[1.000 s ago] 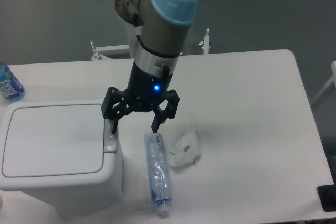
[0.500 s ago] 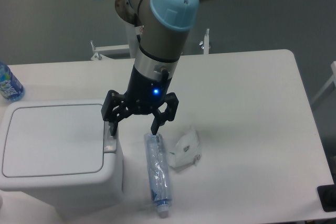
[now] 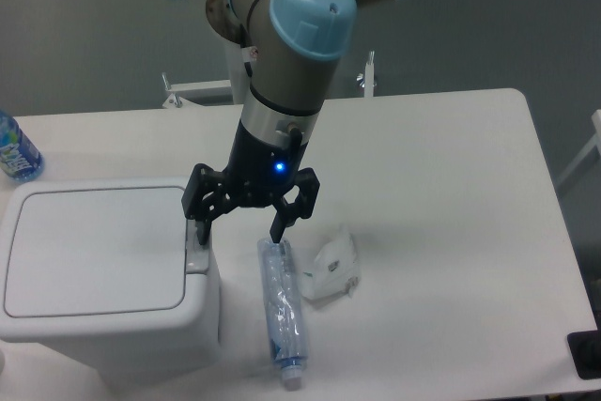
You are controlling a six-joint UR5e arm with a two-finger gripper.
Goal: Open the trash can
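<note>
Bin (image 3: 94, 260) is sitting at the desk's (image 3: 451, 232) front-left corner, lid shut; pincer (image 3: 239, 229) is hanging w/ fingers spread wide, one finger (image 3: 200, 227) right at the grey latch (image 3: 196, 255); a bottle (image 3: 281, 312) is lying just beside the bin.

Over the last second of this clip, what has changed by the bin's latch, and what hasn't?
Very little: the gripper has eased slightly lower, jaws still spread, one finger over the grey push-button latch of the trash can. Nothing was grasped or released. The lid remains shut, and the lying plastic bottle, the crumpled wrapper and the bottle at the table's left edge have not moved.
</note>
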